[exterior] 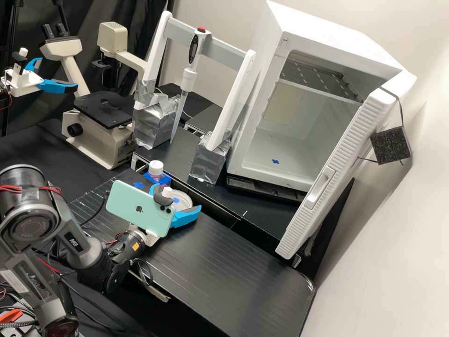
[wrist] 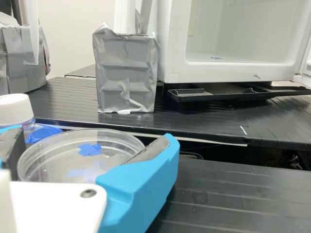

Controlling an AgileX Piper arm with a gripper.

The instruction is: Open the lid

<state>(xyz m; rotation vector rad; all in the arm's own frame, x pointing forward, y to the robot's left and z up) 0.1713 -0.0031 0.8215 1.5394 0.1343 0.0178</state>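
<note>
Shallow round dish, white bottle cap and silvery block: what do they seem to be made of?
The dish looks like clear, glossy plastic, possibly glass: see-through, with glints along its rim.
The cap is probably plastic, smooth and opaque white.
The block wears shiny grey tape or foil, judging by its creases; its core is hidden.

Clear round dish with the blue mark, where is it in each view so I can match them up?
High view: just left of and below centre, between the mint phone and the upper bench; dish.
Wrist view: beside the white-capped bottle; dish.
Shared landmark: the silver-wrapped block nearest the white cabinet.
</note>
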